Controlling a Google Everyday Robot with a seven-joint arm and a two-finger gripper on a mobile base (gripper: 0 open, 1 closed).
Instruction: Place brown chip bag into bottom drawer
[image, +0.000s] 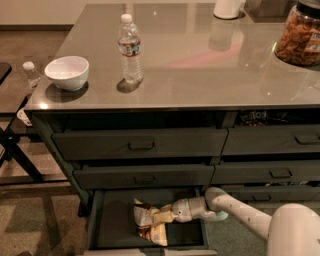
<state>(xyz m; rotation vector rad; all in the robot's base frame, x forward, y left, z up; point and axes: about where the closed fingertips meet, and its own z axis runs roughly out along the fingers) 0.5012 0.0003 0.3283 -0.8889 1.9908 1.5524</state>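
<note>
Starting at the left, we see a white bowl (67, 73) and a water bottle (130, 47) on the counter top (200, 75), neither part of the job. Below them the bottom drawer (109, 225) is pulled open. The brown chip bag (148, 224) lies on its floor, near the centre, with its long axis running roughly from 11 to 5 o'clock. The gripper (166, 215) sits at the bag's 3 o'clock edge and touches it, so the bag lies toward 9 o'clock from the gripper. The arm (240, 210) reaches in from about 4 o'clock. We cannot tell whether the gripper holds the bag or has let go. We judge the bag as good as placed; what is left is any release still needed and a clean withdrawal toward 3 o'clock without dragging it.
</note>
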